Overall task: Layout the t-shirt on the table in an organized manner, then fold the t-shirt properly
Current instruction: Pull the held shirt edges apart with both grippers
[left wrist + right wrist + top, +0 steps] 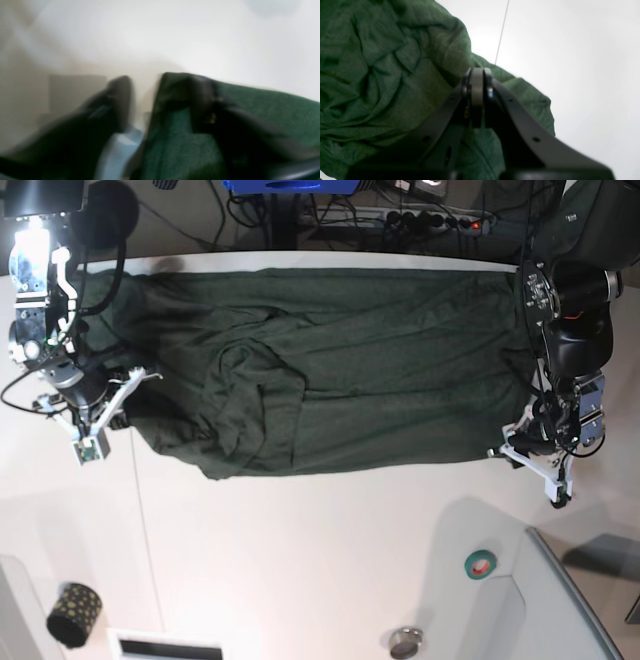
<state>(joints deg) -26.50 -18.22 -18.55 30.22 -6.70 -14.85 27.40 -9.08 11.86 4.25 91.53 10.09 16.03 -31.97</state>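
The broad white smooth table (330, 540) carries the large dark green fabric t-shirt (330, 370), spread across its far half with wrinkles toward the right arm's side. At that end of the t-shirt, the right gripper (477, 75) has its jaws pressed together, pinching green cloth. At the opposite end, the left gripper (160, 100) stands with a gap between its blurred fingers (120, 100), one finger over the t-shirt fabric; whether it grips cannot be told.

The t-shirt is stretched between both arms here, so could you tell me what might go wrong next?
The t-shirt is bunched near the right gripper, so folding now might trap creases. The left gripper has only a thin edge between its fingers; it may slip. The far hem hangs near the table edge and could drag.
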